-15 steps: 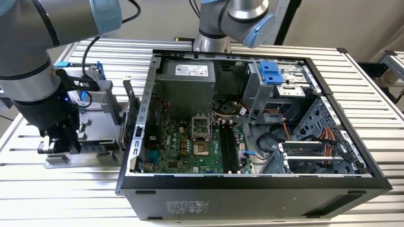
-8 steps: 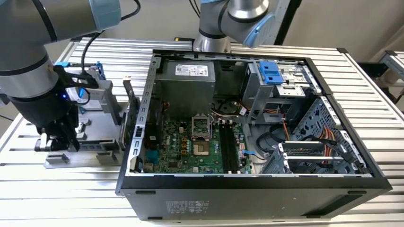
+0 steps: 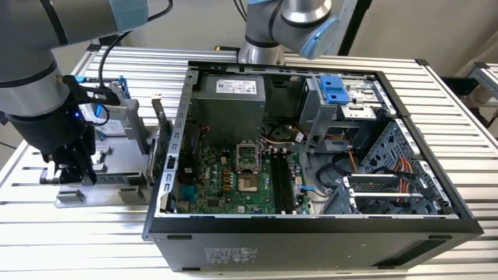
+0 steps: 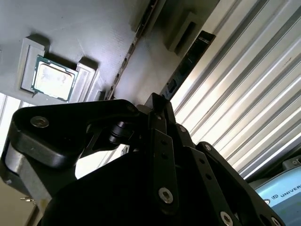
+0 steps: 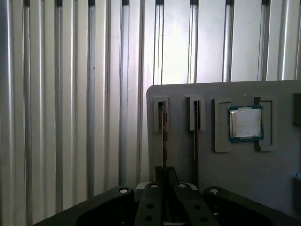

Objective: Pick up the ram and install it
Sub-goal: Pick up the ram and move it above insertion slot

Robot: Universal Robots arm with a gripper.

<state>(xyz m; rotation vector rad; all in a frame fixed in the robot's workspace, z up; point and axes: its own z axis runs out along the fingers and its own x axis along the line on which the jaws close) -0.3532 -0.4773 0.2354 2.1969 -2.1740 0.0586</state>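
The ram [image 5: 163, 136] is held on its long edge above the outermost narrow slot of the grey holder plate [image 5: 181, 94]. In the first wrist view it is seen edge-on as a thin dark line. Its long axis lies flat along the holder, parallel to the ribs of the metal surface [image 5: 70, 94]. One end hangs free above the slot and the other runs in between the tool's fingers.

Count on the holder:
- Narrow slots: two, the outermost empty, the other with one thin stick.
- The second stick [image 5: 195, 134] is in the next slot, parallel to the ram and just beside it.
- Processor chip [image 5: 244, 123]: one, lying flat in a square recess beyond the second stick.

The tool [image 5: 165, 170] is down at the holder. Its fingers are drawn almost together, one on each face of the ram, clamping its thin body. In the second wrist view the ram [image 4: 188, 61] shows as a dark strip leading to the fingertips of the tool [image 4: 162, 101].

In the exterior view the tool [image 3: 69, 172] hangs low over the holder. One open computer case [image 3: 311, 245] lies on the surface beside the holder, toward the exterior view's right. A second arm [image 3: 284, 23] rises beyond the case.
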